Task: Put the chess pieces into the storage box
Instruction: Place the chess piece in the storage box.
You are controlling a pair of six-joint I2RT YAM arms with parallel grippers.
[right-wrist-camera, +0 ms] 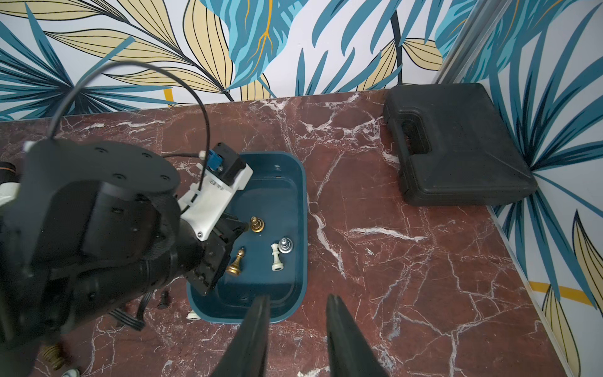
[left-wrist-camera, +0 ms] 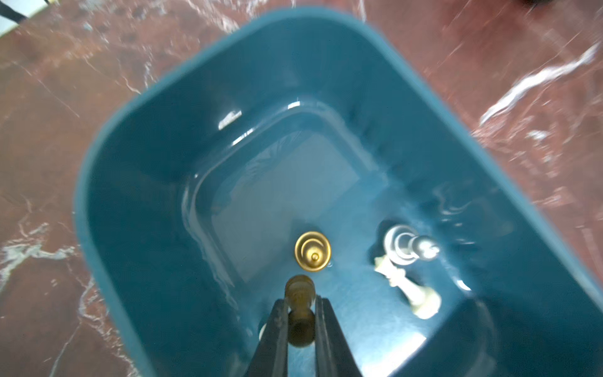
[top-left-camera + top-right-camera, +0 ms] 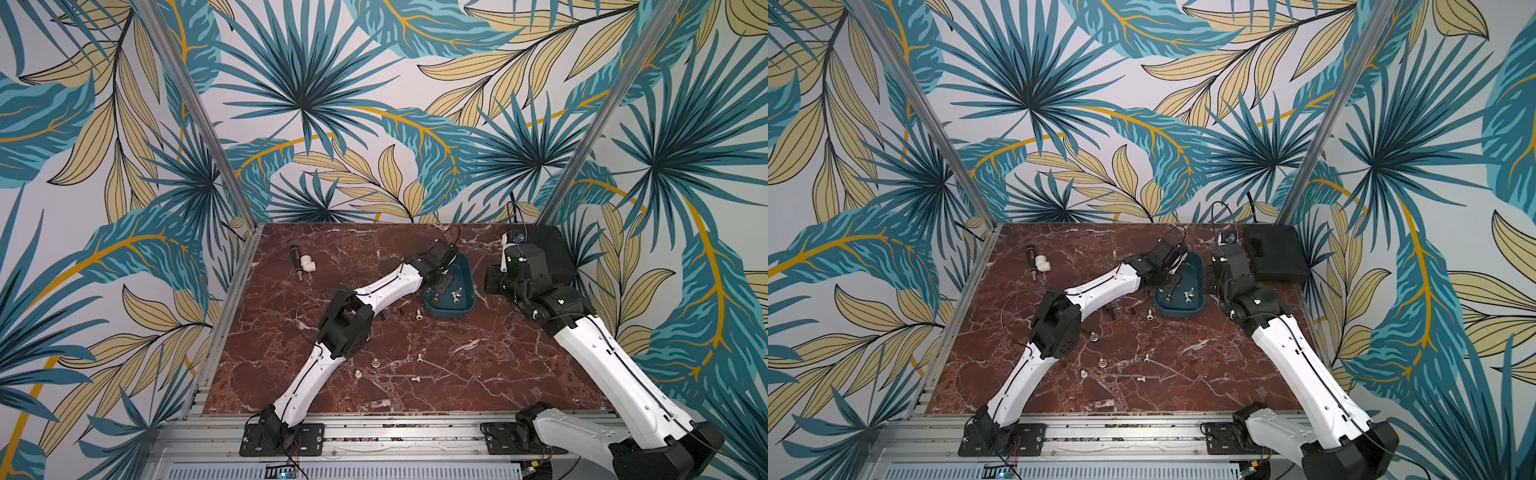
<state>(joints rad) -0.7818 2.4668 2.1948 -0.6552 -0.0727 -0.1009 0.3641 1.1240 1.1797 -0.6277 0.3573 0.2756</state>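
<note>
The teal storage box point(image 3: 449, 312) point(image 3: 1179, 311) point(image 1: 270, 192) stands right of the table's middle. My left gripper point(image 2: 301, 300) hangs over its inside point(image 2: 146, 163), shut on a gold chess piece point(image 2: 299, 290) point(image 1: 235, 262). On the box floor stand a gold piece point(image 2: 312, 251) point(image 1: 256, 224) and a silver one point(image 2: 408, 246) point(image 1: 285, 244), with a white piece point(image 2: 411, 293) point(image 1: 276, 258) lying beside them. My right gripper point(image 1: 298, 297) hovers open by the box's near right corner, nothing between its fingers. Several loose pieces lie on the marble, among them a white one point(image 3: 419, 314) and a silver one point(image 3: 375, 363).
A flat black hard case point(image 1: 456, 143) point(image 3: 1275, 253) lies at the back right corner. A white pipe elbow point(image 3: 307, 262) and a black-and-orange tool point(image 3: 296, 255) lie at the back left. The left forearm stretches across the table's middle, over some of the loose pieces.
</note>
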